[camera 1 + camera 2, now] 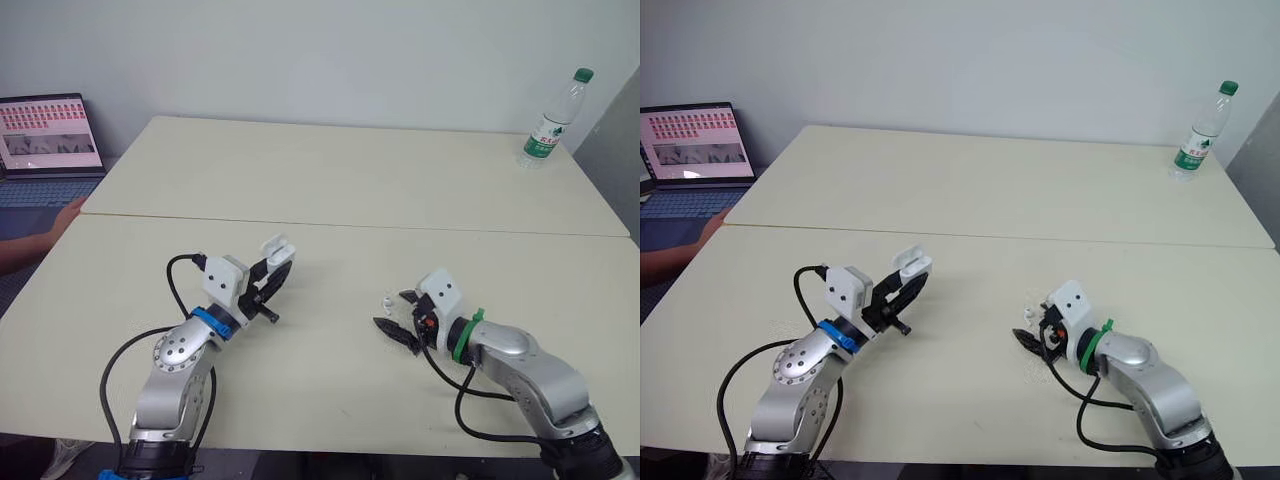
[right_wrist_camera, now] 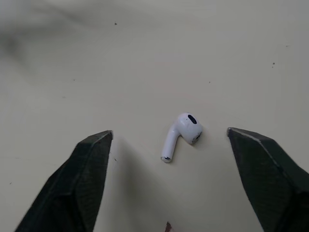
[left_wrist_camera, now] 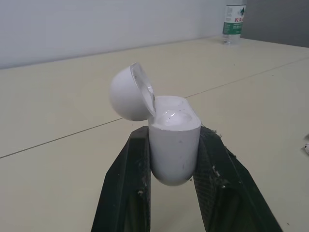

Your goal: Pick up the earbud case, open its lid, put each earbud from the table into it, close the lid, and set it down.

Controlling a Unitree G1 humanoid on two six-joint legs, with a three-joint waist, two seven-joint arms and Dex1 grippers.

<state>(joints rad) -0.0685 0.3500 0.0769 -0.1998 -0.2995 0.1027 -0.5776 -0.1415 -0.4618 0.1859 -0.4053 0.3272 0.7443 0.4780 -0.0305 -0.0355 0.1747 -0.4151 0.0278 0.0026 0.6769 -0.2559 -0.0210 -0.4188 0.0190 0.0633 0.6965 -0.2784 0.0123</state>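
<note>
Left gripper (image 1: 274, 274), raised above the table (image 1: 350, 180), clamps the earbud case (image 3: 174, 145) upright between its two fingers; the lid (image 3: 129, 92) stands hinged open. The fingers cover the case's flanks, and glare makes it unclear whether its wells hold anything. Right gripper (image 1: 398, 316), low over the table, has its fingers spread wide on either side of one earbud (image 2: 186, 126), which lies flat, touching neither. A bottle (image 1: 553, 120) stands at the far right corner; a laptop (image 1: 50, 135) is cut off at the left edge.
</note>
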